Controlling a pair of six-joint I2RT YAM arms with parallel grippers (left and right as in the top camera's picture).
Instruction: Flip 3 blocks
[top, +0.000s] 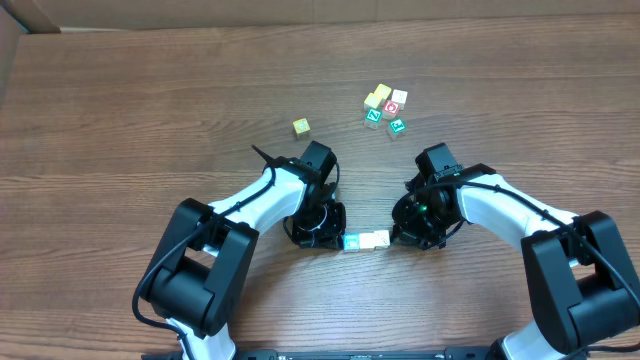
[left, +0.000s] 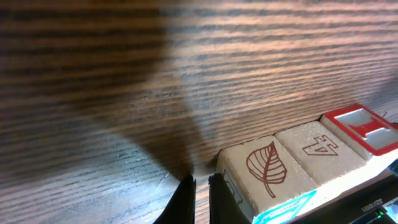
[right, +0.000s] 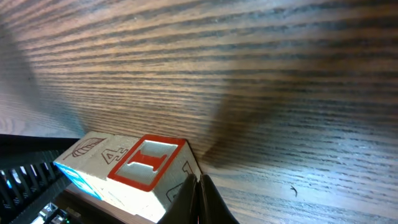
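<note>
The three blocks (top: 366, 240) lie in a row between the hands; left hand (left: 200, 199) and right hand (right: 196, 194), both closed and empty, flank its opposite ends.

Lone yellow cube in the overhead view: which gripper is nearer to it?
Left. The left gripper is closer to the robot than the cube, slightly to its right; the right gripper lies farther right, past the blocks.

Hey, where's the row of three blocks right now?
Overhead, the blocks lie in a row near the front centre of the table, between the left gripper and the right gripper.
</note>
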